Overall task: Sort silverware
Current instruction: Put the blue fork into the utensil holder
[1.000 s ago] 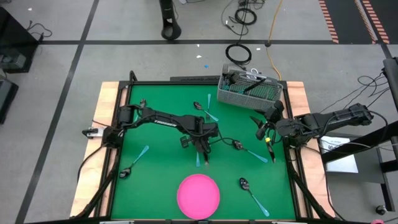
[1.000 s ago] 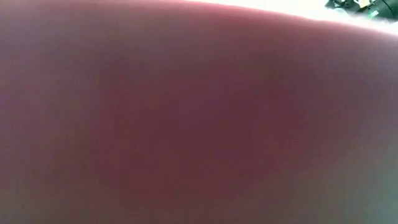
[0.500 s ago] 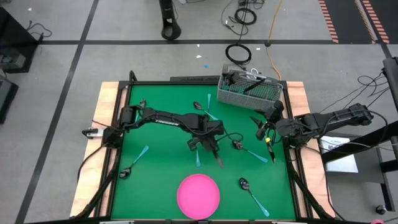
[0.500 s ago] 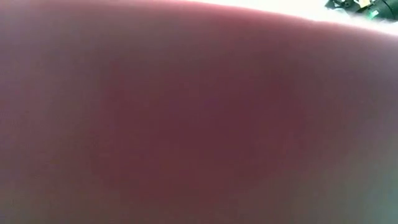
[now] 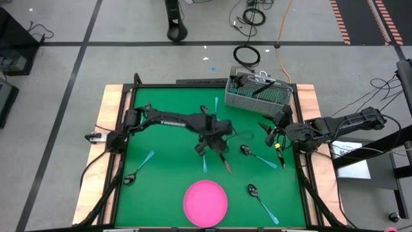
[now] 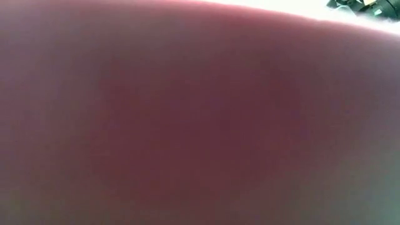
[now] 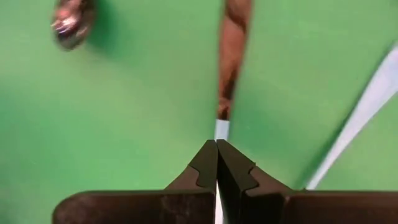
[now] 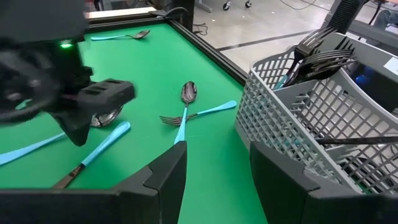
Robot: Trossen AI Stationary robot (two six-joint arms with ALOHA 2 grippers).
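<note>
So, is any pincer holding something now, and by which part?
The left pincer is shut on a utensil, gripping its light-blue handle near the metal head. The right pincer is open near the basket, holding nothing.

Bright, even light falls on the green bench. The low view is one pink blur. The left wrist view is fuzzy.

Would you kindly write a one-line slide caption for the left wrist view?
Left end effector shut on a blue-handled utensil above the green table, a spoon head lying nearby.
</note>
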